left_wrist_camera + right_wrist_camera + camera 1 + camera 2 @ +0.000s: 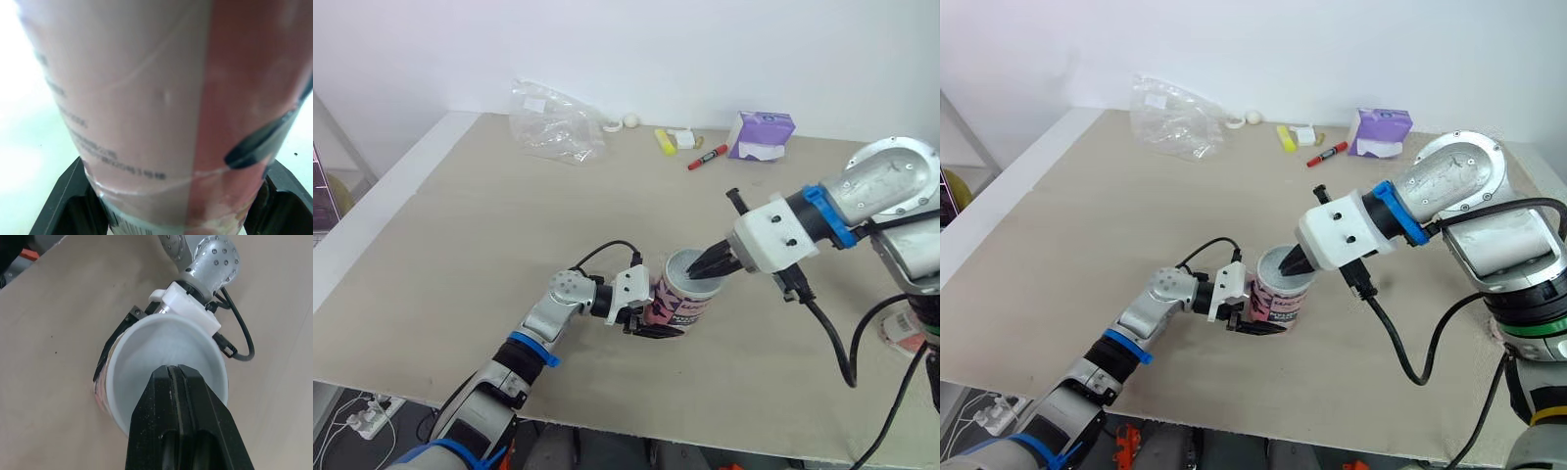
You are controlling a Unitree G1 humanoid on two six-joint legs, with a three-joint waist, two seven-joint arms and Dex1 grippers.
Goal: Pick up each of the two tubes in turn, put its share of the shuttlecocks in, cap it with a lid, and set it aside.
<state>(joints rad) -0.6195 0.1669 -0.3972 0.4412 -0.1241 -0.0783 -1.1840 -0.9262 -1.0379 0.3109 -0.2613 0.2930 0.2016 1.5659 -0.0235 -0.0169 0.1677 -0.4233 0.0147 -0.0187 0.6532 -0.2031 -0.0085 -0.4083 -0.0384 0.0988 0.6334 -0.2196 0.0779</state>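
A short pink printed tube (680,304) stands upright on the beige table (460,255), near its front middle. My left gripper (649,302) is shut on the tube's side, one black finger on each flank; in the left wrist view the tube wall (161,98) sits between the two fingers (63,196). My right gripper (709,265) comes in from the right, shut, with its tips pressed together and dipping into the tube's pale hollow top (146,357). I see nothing between its fingers. I cannot tell whether that top is a lid or the open mouth.
At the table's far side lie a crumpled clear plastic bag (553,122), a yellow marker (664,141), a red marker (707,157) and a purple box (762,135). A red-and-white object (901,329) sits by the right edge, partly behind my right arm.
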